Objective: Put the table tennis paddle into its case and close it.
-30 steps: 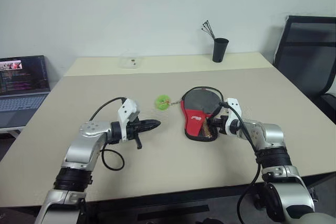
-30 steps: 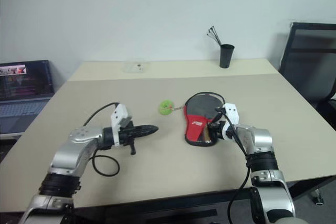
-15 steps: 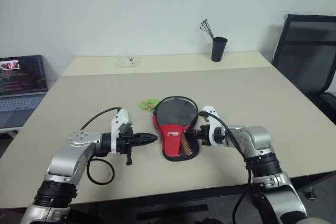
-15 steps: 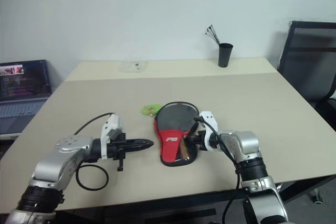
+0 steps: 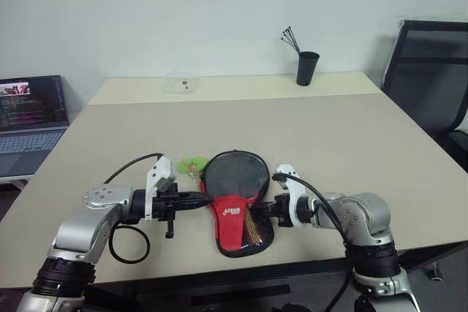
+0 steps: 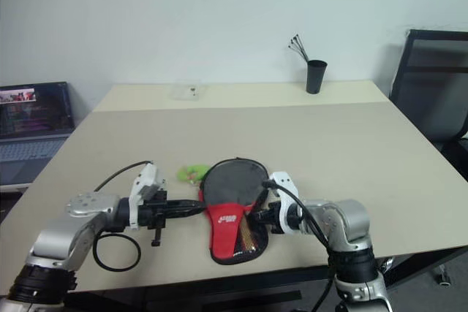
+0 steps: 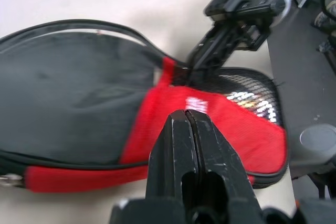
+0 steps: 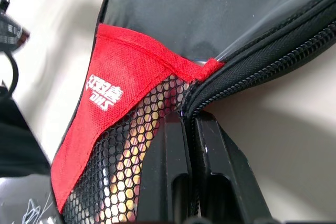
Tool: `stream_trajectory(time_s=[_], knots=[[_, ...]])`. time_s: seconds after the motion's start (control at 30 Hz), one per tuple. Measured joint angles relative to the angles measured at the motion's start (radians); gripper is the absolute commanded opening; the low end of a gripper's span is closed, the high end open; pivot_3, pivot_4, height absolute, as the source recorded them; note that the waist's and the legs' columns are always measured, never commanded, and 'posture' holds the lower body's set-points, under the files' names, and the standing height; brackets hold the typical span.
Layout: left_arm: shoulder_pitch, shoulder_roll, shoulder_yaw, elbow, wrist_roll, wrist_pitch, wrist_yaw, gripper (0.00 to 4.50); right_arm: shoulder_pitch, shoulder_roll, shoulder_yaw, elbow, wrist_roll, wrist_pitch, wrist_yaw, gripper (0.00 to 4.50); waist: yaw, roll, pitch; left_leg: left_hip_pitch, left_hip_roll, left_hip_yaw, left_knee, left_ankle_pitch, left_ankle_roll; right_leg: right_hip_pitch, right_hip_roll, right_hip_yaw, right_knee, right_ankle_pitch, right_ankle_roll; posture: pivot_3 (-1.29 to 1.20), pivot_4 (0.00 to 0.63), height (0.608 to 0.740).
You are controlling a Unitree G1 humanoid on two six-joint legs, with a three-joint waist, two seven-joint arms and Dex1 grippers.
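**Pulling the case toward the table edge**

While the case [image 5: 235, 199] lies flat near the front edge of the table [image 5: 344, 129], the step in hand looks like pulling it to the front and left with the right gripper so that the zip can be worked. Going from the left: the laptop [image 5: 29, 115] sits off the table's left side, well apart from the work. The left gripper [image 5: 205, 196] points level across the table, its fingers pressed together and holding nothing, the tip just beside or touching the case's left edge; a green tag [image 5: 191, 165] lies just behind it. In the middle, the case shows a black round part, a red panel with white logo and a mesh pocket. The paddle itself cannot be made out; a light-coloured shape behind the mesh may be its handle. On the right, the right gripper [image 5: 260, 209] has its fingers pinched on the case's zipped edge where mesh meets red trim. To do this well, I judge the right pinch should hold firm while the left tip does not hold the case back. The black cup [image 5: 307, 69] stands far back.
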Motion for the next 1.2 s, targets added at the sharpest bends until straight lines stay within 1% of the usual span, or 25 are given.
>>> stream_trajectory(time_s=[0.17,0.37,0.57,0.73,0.87,0.93,0.97,1.07,1.2], knots=[[0.000,0.017,0.010,0.000,-0.005,0.000,-0.002,0.00,0.040,0.042,-0.034,-0.079,0.001,0.068,-0.039,0.01,0.001,0.000,0.000,-0.001,0.000,-0.001,0.000,0.000,0.000,0.000,0.000,-0.001,-0.001,0.000,0.000,0.00,0.150,0.740],[0.005,0.020,0.018,-0.005,-0.006,0.002,0.006,0.00,0.108,0.063,-0.061,-0.150,0.019,0.086,-0.081,0.01,0.002,0.000,0.000,-0.002,0.000,-0.001,0.000,-0.001,-0.001,-0.001,0.000,-0.001,-0.002,0.000,0.000,0.00,0.150,0.740],[0.006,0.020,0.019,-0.007,-0.007,0.002,0.010,0.00,0.161,0.107,-0.077,-0.184,0.053,0.086,-0.137,0.01,0.001,0.000,0.000,-0.002,0.000,-0.002,0.000,-0.001,-0.001,-0.001,0.000,-0.001,-0.002,0.000,-0.001,0.00,0.150,0.740],[0.006,0.020,0.019,-0.008,-0.007,0.002,0.019,0.00,0.179,0.160,-0.086,-0.187,0.077,0.087,-0.187,0.01,0.000,0.000,0.000,-0.002,0.001,-0.002,0.000,-0.001,-0.001,-0.001,0.000,-0.002,-0.002,0.000,-0.001,0.00,0.150,0.740],[0.006,0.020,0.019,-0.009,-0.007,0.002,0.026,0.00,0.179,0.175,-0.090,-0.186,0.089,0.087,-0.215,0.01,0.000,0.000,0.000,-0.002,0.001,-0.002,0.000,-0.001,-0.001,-0.001,0.000,-0.002,-0.002,-0.001,-0.001,0.00,0.150,0.740],[0.006,0.020,0.019,-0.009,-0.007,0.002,0.027,0.00,0.178,0.176,-0.091,-0.185,0.091,0.087,-0.221,0.53,0.000,0.000,0.000,-0.002,0.001,-0.002,0.000,-0.001,-0.001,-0.001,0.000,-0.002,-0.002,-0.001,-0.001,0.00,0.150,0.740],[0.006,0.020,0.019,-0.010,-0.007,0.002,0.027,0.00,0.177,0.176,-0.092,-0.185,0.093,0.088,-0.225,0.71,0.000,0.000,0.000,-0.002,0.001,-0.002,0.000,-0.001,-0.001,-0.001,0.000,-0.002,-0.002,-0.001,-0.001,0.00,0.150,0.740],[0.006,0.020,0.019,-0.012,-0.007,0.002,0.029,0.00,0.166,0.174,-0.102,-0.185,0.092,0.088,-0.241,1.69,0.000,0.000,0.000,-0.003,0.001,-0.002,0.000,-0.001,-0.001,-0.001,0.000,-0.002,-0.002,-0.001,-0.001,0.00,0.150,0.740],[0.006,0.020,0.019,-0.029,-0.007,0.001,0.035,0.00,0.163,0.073,-0.060,-0.239,0.088,0.088,-0.248,2.92,0.002,0.000,0.000,-0.004,0.000,-0.002,-0.001,-0.001,-0.001,-0.001,0.000,-0.002,-0.003,-0.001,-0.001,0.00,0.150,0.740]])
